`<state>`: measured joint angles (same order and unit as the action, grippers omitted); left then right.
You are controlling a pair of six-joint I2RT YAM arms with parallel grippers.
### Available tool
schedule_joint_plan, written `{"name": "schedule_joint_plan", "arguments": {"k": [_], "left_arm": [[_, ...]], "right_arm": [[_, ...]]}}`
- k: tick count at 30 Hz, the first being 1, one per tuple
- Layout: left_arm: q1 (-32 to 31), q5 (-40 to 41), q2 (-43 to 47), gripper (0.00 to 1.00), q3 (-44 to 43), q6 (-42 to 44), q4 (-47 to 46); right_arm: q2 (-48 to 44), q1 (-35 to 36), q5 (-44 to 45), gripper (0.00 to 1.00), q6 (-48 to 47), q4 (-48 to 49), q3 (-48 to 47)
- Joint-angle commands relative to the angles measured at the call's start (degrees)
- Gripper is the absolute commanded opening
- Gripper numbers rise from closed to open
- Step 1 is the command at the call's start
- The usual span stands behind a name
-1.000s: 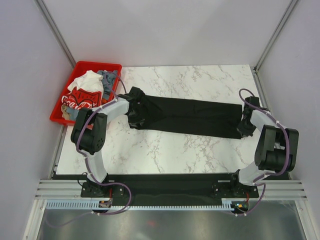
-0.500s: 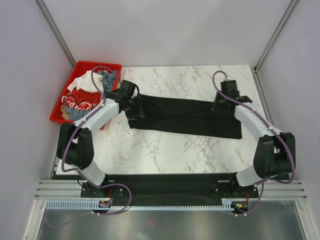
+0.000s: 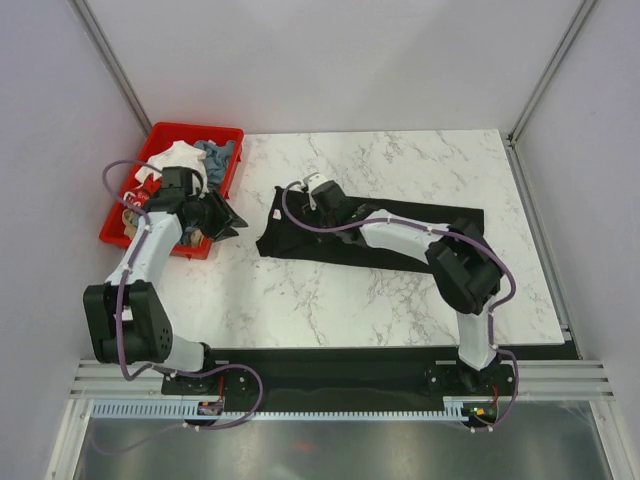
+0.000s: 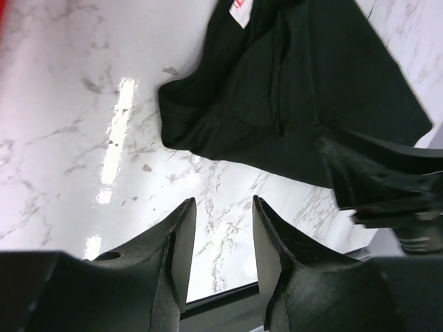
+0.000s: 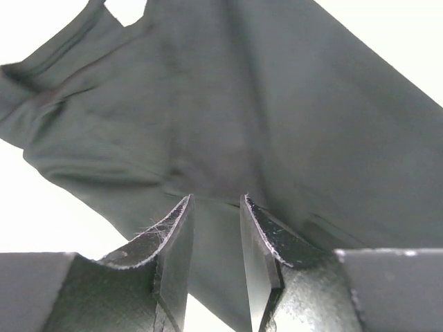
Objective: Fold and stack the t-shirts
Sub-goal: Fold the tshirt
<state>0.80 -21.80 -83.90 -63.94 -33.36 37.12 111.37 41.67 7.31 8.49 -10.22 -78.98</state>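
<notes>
The black t-shirt (image 3: 335, 248) lies stretched across the marble table as a long band. My right gripper (image 3: 298, 202) reaches over its left end, open and empty. In the right wrist view the right gripper (image 5: 216, 200) hovers just above the black cloth (image 5: 228, 104). My left gripper (image 3: 228, 215) is open and empty by the red bin's right side, off the shirt. In the left wrist view the left gripper (image 4: 223, 204) is over bare marble, and the black shirt (image 4: 277, 90) with its neck label (image 4: 239, 10) lies beyond. White (image 3: 178, 156) and grey-blue (image 3: 216, 150) tees lie in the bin.
The red plastic bin (image 3: 195, 129) stands at the table's far left edge, with my left arm partly over it. The Coca-Cola tee is mostly hidden under that arm. My right arm (image 4: 384, 181) stretches over the shirt. Grey walls enclose the table.
My left gripper let go of the shirt's left end and swung left to the bin. My right arm left the shirt's right end and swept across to its left end.
</notes>
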Motion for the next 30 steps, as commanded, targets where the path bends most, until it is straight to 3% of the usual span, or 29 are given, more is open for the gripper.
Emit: {"name": "schedule_joint_plan", "arguments": {"k": [1, 6, 21, 23, 27, 30], "left_arm": [[5.1, -4.3, 5.3, 0.46, 1.2, -1.4, -2.1], [8.8, -3.6, 8.0, 0.46, 1.9, -1.7, -2.8], [9.0, -4.4, 7.0, 0.46, 2.2, -1.8, -3.7], [9.1, -4.3, 7.1, 0.46, 2.2, -1.7, -3.9], [9.1, -3.7, 7.0, 0.46, 2.5, -1.6, -4.1], [9.0, -3.8, 6.9, 0.46, 2.8, -1.6, -4.3]], "right_arm": [[3.7, 3.0, 2.9, 0.41, -6.4, 2.3, -4.8], [6.8, 4.4, 2.5, 0.43, -9.5, 1.5, -7.9], [13.2, 8.3, 12.1, 0.44, -15.8, -1.6, -11.5], [13.3, 8.3, 14.2, 0.4, -15.8, -1.6, -11.7], [12.7, 8.3, 18.6, 0.17, -15.6, -0.4, -12.0], [12.2, 8.3, 20.0, 0.1, -15.6, 0.0, -12.1]]}}
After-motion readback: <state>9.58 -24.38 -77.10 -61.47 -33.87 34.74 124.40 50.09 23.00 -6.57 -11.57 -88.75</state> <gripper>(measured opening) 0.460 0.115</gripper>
